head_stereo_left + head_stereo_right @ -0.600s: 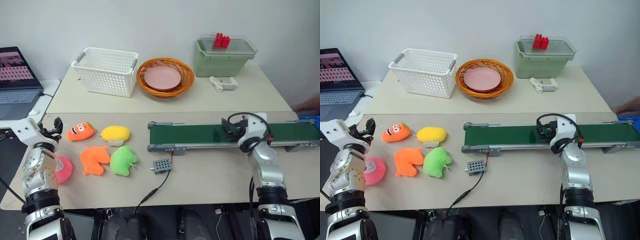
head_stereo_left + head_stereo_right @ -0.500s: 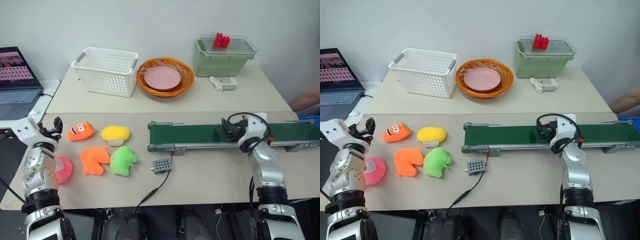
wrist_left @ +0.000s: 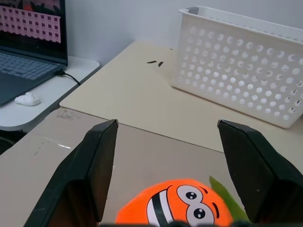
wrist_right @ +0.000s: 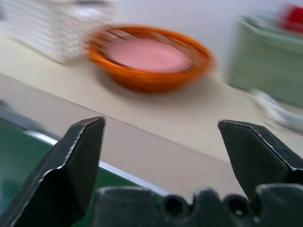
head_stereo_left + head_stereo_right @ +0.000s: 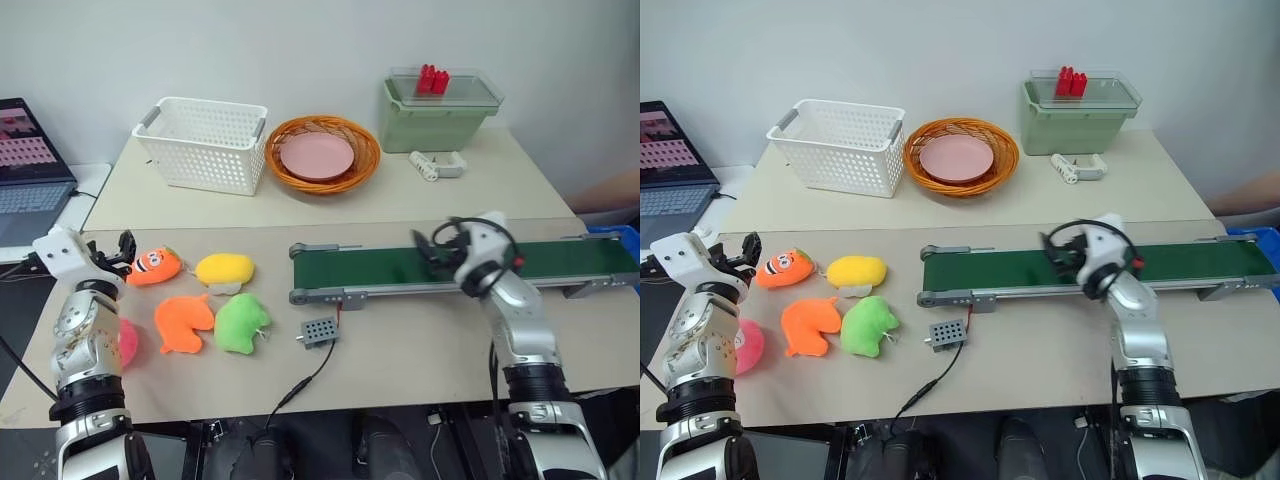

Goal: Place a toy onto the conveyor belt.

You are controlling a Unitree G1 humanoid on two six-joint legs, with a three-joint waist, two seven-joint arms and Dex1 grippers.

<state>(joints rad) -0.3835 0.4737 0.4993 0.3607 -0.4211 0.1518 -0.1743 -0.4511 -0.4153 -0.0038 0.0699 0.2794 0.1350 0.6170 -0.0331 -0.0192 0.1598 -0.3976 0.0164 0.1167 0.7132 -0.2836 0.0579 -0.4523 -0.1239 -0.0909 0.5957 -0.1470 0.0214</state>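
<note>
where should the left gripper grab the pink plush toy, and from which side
Grip the pink toy across its round body, coming from above. It lies flat on the table, so a level approach would likely just push it. Its left half is hidden behind the left arm, whose open left gripper hangs beyond it near the orange carrot plush.

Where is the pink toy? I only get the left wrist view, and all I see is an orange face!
Observer: The pink toy lies on the table's near left edge, beside the left arm, partly hidden by it.
Operator: Is anything on the green belt?
Observer: No toys. The right gripper hangs over the conveyor belt, holding nothing.
Operator: Are its fingers open?
Observer: Yes, wide apart in the right wrist view.
</note>
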